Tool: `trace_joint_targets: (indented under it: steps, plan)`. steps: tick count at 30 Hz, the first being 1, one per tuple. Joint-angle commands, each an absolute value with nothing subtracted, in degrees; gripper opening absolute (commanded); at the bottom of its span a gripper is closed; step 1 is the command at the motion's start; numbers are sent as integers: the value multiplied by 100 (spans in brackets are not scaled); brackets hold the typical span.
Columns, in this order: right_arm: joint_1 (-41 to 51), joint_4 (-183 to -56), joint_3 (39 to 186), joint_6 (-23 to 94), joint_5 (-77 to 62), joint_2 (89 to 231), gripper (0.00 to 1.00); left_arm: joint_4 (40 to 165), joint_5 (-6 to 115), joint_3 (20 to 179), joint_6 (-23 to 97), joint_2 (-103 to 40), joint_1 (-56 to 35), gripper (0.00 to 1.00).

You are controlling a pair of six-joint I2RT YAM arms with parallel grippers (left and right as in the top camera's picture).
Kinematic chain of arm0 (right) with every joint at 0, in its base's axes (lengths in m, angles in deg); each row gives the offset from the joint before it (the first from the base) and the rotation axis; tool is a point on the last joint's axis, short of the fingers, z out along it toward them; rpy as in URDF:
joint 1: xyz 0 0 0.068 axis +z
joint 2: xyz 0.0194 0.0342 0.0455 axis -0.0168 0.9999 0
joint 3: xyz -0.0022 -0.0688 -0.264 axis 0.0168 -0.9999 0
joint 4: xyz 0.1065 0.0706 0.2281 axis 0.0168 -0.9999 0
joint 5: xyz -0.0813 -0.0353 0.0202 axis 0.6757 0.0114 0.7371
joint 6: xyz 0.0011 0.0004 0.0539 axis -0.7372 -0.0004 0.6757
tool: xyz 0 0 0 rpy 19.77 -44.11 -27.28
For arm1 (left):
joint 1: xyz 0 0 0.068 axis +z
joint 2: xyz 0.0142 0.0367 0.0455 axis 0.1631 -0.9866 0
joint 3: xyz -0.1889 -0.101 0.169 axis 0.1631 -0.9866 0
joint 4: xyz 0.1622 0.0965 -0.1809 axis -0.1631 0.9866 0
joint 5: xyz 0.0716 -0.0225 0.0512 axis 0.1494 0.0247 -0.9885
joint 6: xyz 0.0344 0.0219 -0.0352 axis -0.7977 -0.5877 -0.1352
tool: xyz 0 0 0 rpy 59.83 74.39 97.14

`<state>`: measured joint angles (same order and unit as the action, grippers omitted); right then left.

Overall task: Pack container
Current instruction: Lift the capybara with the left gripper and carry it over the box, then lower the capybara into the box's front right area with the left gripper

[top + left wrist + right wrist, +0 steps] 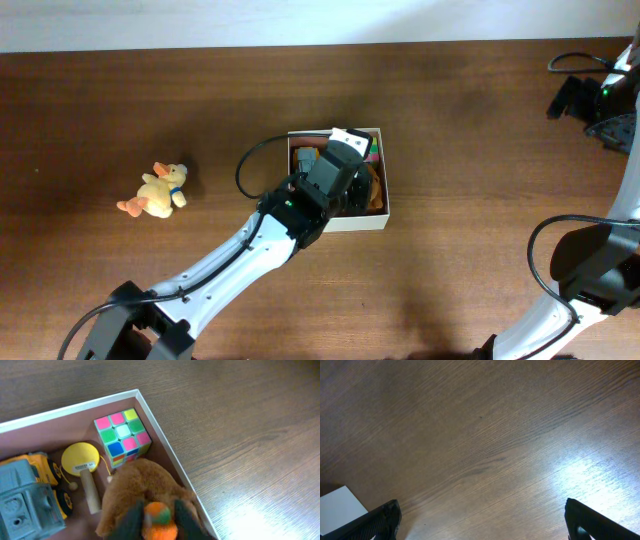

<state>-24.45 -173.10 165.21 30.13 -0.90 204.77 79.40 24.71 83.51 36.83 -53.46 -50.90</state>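
Here, furry brown plush (145, 482), glossy cube (122, 435), square cardboard container (167, 446).

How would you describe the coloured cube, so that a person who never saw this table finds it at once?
On the dark wooden table stands a shallow cream-walled container. Look in its corner, beside the brown plush and the yellow disc toy. The cube alone shows a grid of bright squares: pink, green, blue, white.
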Motion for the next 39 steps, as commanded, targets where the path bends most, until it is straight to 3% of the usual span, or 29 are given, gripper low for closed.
trace_joint_targets:
  steps: [1, 8, 23, 30, 39]
  plan:
    - [-2419, -17310, 16565, 2982, -123, 20451, 99, 7922, 2438, 8478, 3745, -5353, -5103, 45]
    - [-2419, -17310, 16565, 2982, -123, 20451, 99, 7896, 2434, 8478, 3740, -5353, -5252, 63]
    - [-2419, -17310, 16565, 2982, -123, 20451, 99, 8095, 2392, 8478, 3738, -5351, -5289, 63]
    - [-2419, -17310, 16565, 2982, -123, 20451, 99, 8779, 2362, 8478, 3557, -5351, -5285, 61]
    - [-2419, -17310, 16565, 2982, -123, 20451, 99, 8775, 1966, 8478, 3434, -5353, -5285, 57]
